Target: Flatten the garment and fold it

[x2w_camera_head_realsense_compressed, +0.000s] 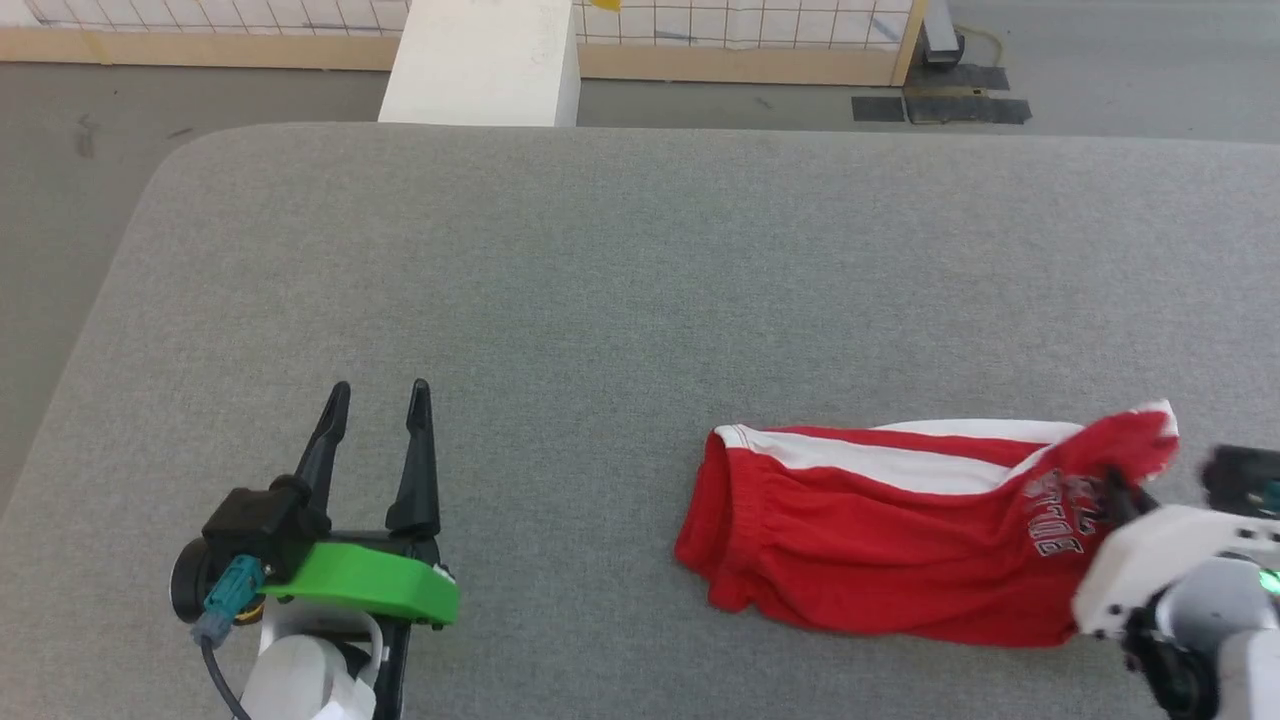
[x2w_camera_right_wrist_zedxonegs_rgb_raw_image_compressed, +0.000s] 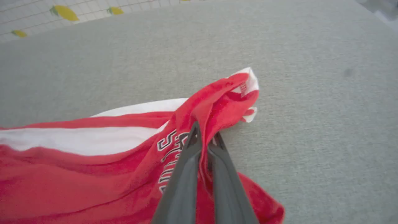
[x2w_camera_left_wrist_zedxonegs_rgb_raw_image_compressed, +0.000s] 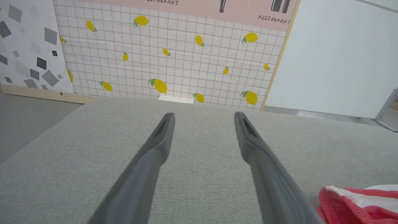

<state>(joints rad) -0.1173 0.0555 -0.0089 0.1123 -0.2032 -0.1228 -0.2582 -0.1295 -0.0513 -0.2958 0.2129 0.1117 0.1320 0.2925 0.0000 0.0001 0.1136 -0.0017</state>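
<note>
The garment (x2w_camera_head_realsense_compressed: pixel 880 540), a pair of red shorts, lies on the near right part of the grey, cloth-covered counter (x2w_camera_head_realsense_compressed: pixel 600 280), stretched out from left to right. Its gathered waistband (x2w_camera_head_realsense_compressed: pixel 722 500) forms the left end, and a white stripe (x2w_camera_head_realsense_compressed: pixel 880 462) runs along the far edge. White-outlined lettering (x2w_camera_head_realsense_compressed: pixel 1060 515) sits on the leg at the right end and reads sideways in the head view. Most of the cloth rests flat with soft wrinkles, but the right leg's hem is bunched into a raised ridge, with a bit of white trim showing at its far tip.

The right hand (x2w_camera_right_wrist_zedxonegs_rgb_raw_image_compressed: pixel 205 135) is clenched on that ridge. Its two dark fingers are pressed together with a fold of red cloth pinched between them, just beside the lettering.

The left hand (x2w_camera_head_realsense_compressed: pixel 380 385) is well apart from the shorts, over the near left of the counter. Its fingers are spread wide with nothing between them, and they point toward the far edge. In the left wrist view the waistband end lies off to that hand's right.

Beyond the counter stand a white block (x2w_camera_head_realsense_compressed: pixel 485 60), grey floor (x2w_camera_head_realsense_compressed: pixel 60 180) and a tiled wall (x2w_camera_left_wrist_zedxonegs_rgb_raw_image_compressed: pixel 174 62) printed with lemons.
</note>
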